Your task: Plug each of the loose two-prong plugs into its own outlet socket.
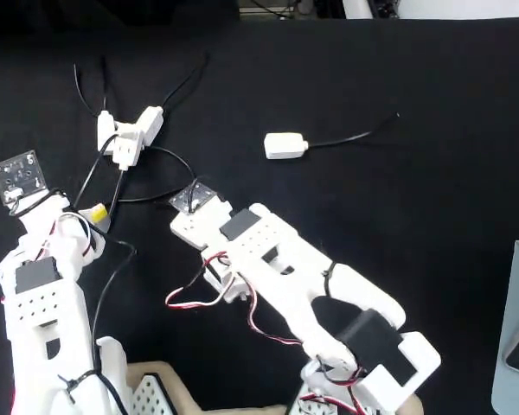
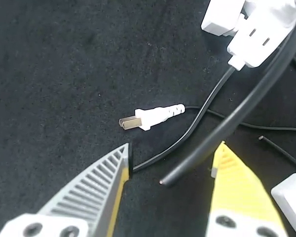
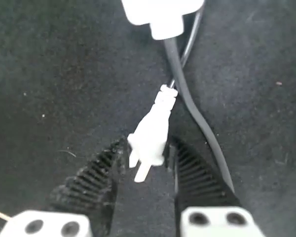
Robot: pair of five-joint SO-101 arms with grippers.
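Black cloth covers the surface (image 1: 398, 259), with thin dark cords trailing over it. From above, two white arms reach in from the near edge toward a socket cluster (image 1: 130, 134) at the far left. A lone white block (image 1: 285, 145) on its own cord lies well apart to the right.

The right end effector (image 3: 146, 142) has its dark fingers pressed against both flanks of the gripped plug (image 3: 150, 140). That plug's long axis runs along the fingers, with its prongs pointing back toward the wrist. Its cord end faces a white socket body (image 3: 160, 12) lying beyond it. I'd say the plug faces the wrong way for that socket and needs turning end for end.

The left end effector (image 2: 173, 145) is spread wide and holds nothing. The loose plug (image 2: 153, 117) rests on the cloth just beyond its fingertips, long axis lying across the gap between them. The left arm is plainly the nearer one to it. White sockets (image 2: 251, 29) sit farther on, past a thick cable.

Only the wrist views give prong direction. From above both plugs are hidden or too small to tell, but the arms' spacing reads clearly.
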